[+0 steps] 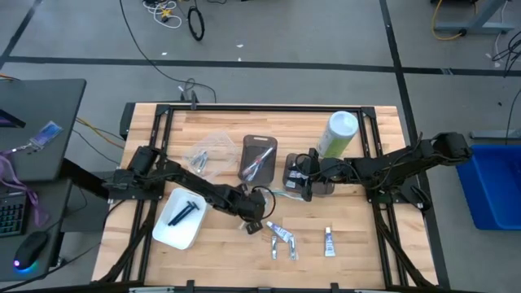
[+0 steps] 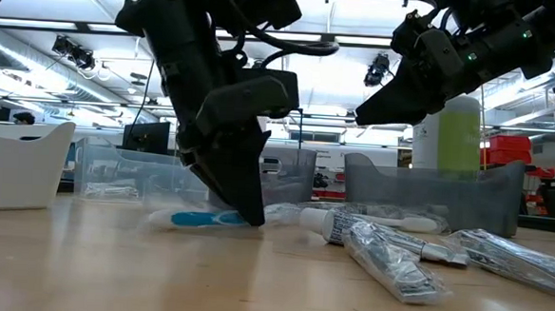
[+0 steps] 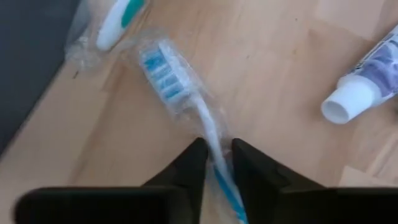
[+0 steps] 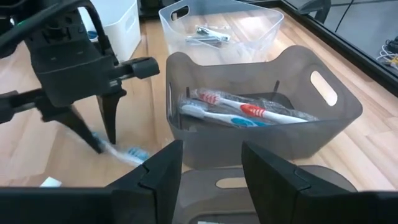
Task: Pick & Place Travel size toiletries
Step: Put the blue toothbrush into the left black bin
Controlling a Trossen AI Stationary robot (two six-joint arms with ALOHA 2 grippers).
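A blue-and-white toothbrush [image 3: 180,93] in a clear wrapper lies flat on the wooden table [image 1: 358,236], near the middle front. My left gripper [image 3: 217,158] points steeply down at it and is shut on its handle; the low view shows the fingertips [image 2: 248,211] at the table top. A second wrapped toothbrush [image 3: 118,22] lies beside the brush's head. Small toothpaste tubes [image 1: 281,234] [image 1: 330,242] lie to the right. My right gripper [image 4: 211,168] hangs open above a dark bin [image 1: 313,181], touching nothing. My left gripper pinches the toothbrush's handle [image 3: 211,140], about midway along it, between its two fingers, wrapper and all. The fingers come from above, slanting down, and stand across the handle. The brush lies on the table, its bristle head [image 3: 163,74] pointing away from the gripper.
A dark bin [image 4: 323,118] holds several wrapped toothbrushes. Beyond it stands a clear bin [image 4: 217,25] with small packets. A white bin [image 1: 181,216] is at the front left, and a green canister [image 1: 338,134] stands at the back right.
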